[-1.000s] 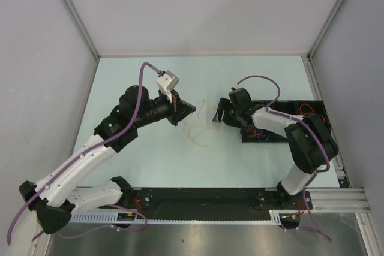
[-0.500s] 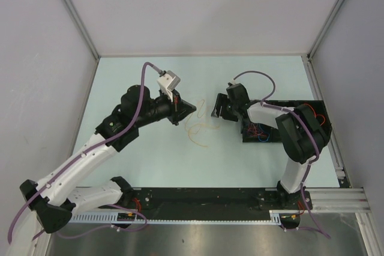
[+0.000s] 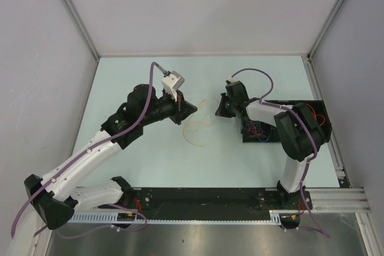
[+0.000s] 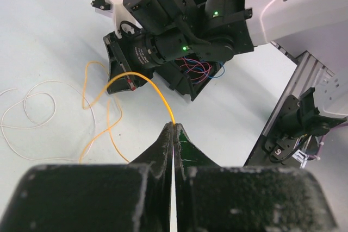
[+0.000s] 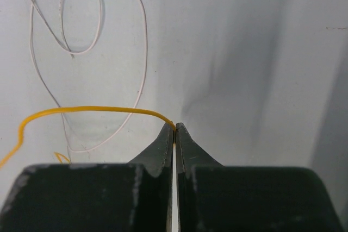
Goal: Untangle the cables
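Observation:
The cables (image 3: 198, 125) lie in a loose tangle on the pale table between my two grippers. My left gripper (image 4: 174, 125) is shut on an orange cable (image 4: 142, 78) at its very tips. That cable arcs across towards the right arm. More orange loops (image 4: 97, 113) and a pale looping cable (image 4: 31, 113) rest on the table to the left. My right gripper (image 5: 174, 127) is also shut on an orange cable (image 5: 92, 108), pinched at the tips, with a pale cable (image 5: 142, 36) curling on the table beyond it. From above, the left gripper (image 3: 193, 110) and right gripper (image 3: 219, 112) face each other.
A black tray (image 3: 300, 105) sits at the right behind the right arm, with red and blue cables (image 3: 260, 133) in it. Thick purple hoses (image 3: 255, 73) loop over both arms. White walls close in the table on three sides.
The right gripper's jaws have shut on the orange cable. The right arm shifted slightly farther away and the left arm slid a little to the right.

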